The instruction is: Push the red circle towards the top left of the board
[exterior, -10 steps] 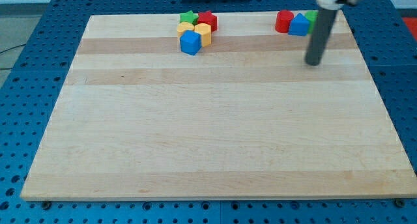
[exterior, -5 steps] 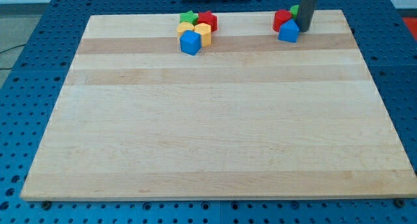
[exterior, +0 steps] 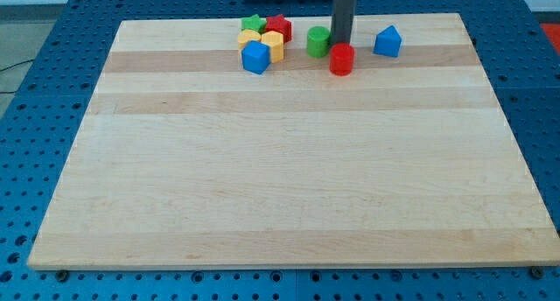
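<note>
The red circle [exterior: 341,59] lies near the top of the wooden board [exterior: 289,161], right of centre. My tip [exterior: 340,45] is right behind it, at its upper edge, touching or nearly touching. A green block [exterior: 318,40] sits just left of the rod. A blue pentagon-like block [exterior: 388,41] lies to the right, apart from the others.
A cluster stands at the top, left of centre: a green star [exterior: 253,23], a red block [exterior: 279,27], a yellow block [exterior: 270,45] and a blue cube [exterior: 255,57].
My tip swept left along the top of the board. The red circle and the green block moved left with it; the blue block stayed behind at the right.
</note>
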Robot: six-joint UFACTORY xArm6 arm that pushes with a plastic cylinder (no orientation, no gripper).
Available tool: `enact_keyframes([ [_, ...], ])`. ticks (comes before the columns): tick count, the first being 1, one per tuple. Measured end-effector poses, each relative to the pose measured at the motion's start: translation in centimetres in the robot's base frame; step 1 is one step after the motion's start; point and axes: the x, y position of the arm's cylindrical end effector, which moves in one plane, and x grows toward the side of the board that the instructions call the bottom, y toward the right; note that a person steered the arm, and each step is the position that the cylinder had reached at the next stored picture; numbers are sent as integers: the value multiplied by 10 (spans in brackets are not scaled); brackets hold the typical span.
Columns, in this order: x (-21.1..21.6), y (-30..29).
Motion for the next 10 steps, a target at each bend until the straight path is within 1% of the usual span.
enact_keyframes([
  [2, 56, 14],
  [3, 65, 48],
  [5, 145, 25],
  [6, 178, -28],
  [7, 152, -84],
  [8, 105, -80],
  [9, 98, -149],
  [10, 78, -193],
])
